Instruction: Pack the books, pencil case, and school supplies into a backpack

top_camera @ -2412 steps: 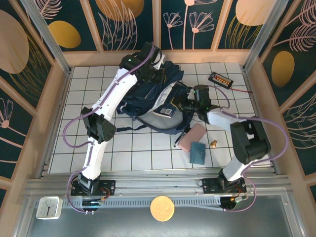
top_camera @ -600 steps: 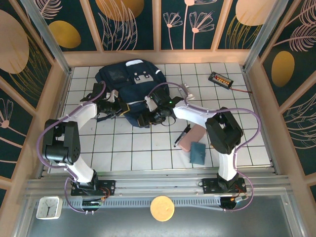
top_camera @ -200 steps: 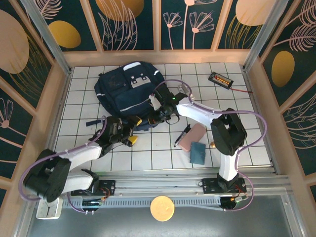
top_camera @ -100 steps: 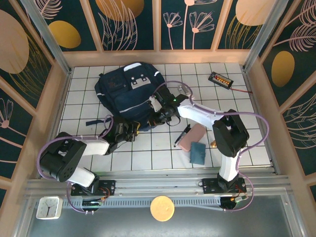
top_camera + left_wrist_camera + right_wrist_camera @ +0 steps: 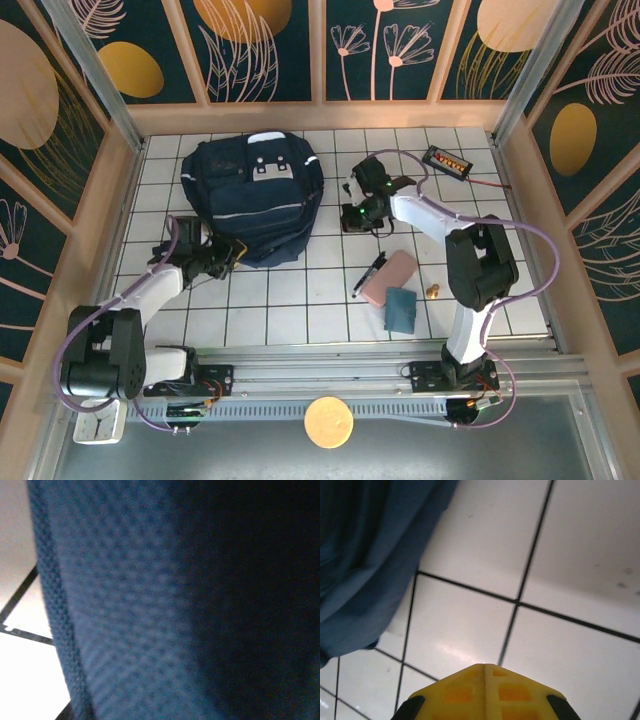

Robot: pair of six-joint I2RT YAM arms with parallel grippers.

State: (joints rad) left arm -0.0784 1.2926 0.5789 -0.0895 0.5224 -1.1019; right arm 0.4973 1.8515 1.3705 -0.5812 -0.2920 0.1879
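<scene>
While the backpack (image 5: 255,195) lies far-left on the tabletop (image 5: 290,320), nudged slightly leftward since half a second ago, my left claw (image 5: 220,253) sits against its near-left edge, grip I cannot tell. My right claw (image 5: 346,215) has pulled off it onto bare tile, fingers (image 5: 455,695) pressed together; the pencil case (image 5: 391,277) lies near-right.

Navy backpack (image 5: 252,195) with white stripe, pale pink pencil case (image 5: 390,276), teal flat item (image 5: 402,308), white black-gridded table (image 5: 300,305)

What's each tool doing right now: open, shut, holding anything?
Left tool: cannot tell; it sits right at the backpack's lower edge.
Right tool: shut, nothing between the fingers, over bare tile.
</scene>
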